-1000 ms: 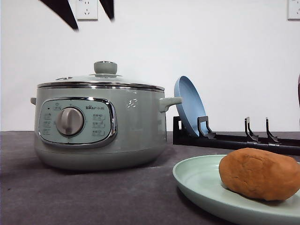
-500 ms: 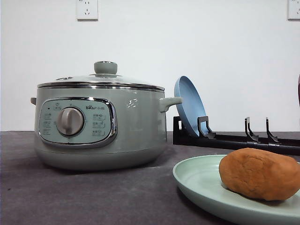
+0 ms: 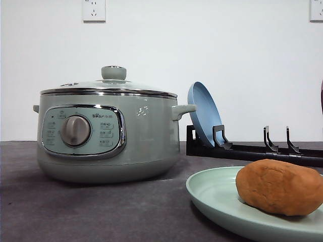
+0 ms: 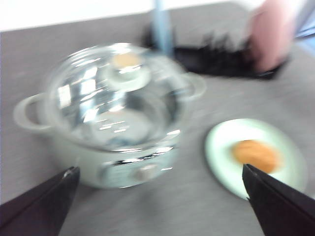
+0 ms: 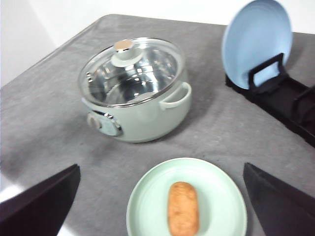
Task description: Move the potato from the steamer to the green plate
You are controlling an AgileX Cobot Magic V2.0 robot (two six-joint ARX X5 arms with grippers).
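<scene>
The steamer (image 3: 107, 129) is seen standing on the dark grey worktop (image 3: 75, 212) at about nine o'clock, its glass lid (image 3: 108, 84) seated on the chrome rim and its grey dial (image 3: 75, 130) turned toward the camera. At five o'clock the potato (image 3: 280, 187) is seen resting on the green plate (image 3: 217, 194), which is cut off by the frame edge. Behind, at three o'clock, a blue plate (image 3: 204, 114) is held on edge in a black rack (image 3: 252, 149). A wall socket (image 3: 94, 9) is seen at eleven o'clock.
</scene>
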